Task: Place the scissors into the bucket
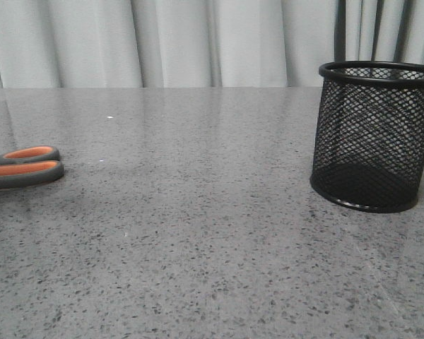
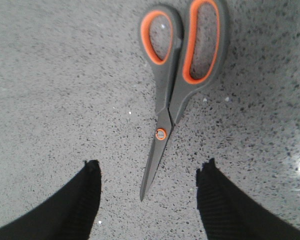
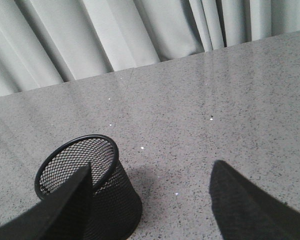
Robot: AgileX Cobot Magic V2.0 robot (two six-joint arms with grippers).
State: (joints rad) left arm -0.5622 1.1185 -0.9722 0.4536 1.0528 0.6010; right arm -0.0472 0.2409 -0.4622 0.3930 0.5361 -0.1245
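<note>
The scissors (image 1: 22, 167) lie flat on the grey speckled table at the far left of the front view; only their grey, orange-lined handles show there. In the left wrist view the whole scissors (image 2: 174, 85) lie closed, blade tip pointing between my fingers. My left gripper (image 2: 149, 172) is open above the table, its fingers apart on either side of the blade tip, touching nothing. The bucket (image 1: 373, 136), a black wire-mesh cylinder, stands upright at the right. My right gripper (image 3: 150, 175) is open and empty above the table; one finger overlaps the bucket (image 3: 97, 185) in its view.
The grey speckled table (image 1: 198, 233) stretches between scissors and bucket. Pale curtains (image 1: 198, 42) hang behind its far edge. Neither arm shows in the front view.
</note>
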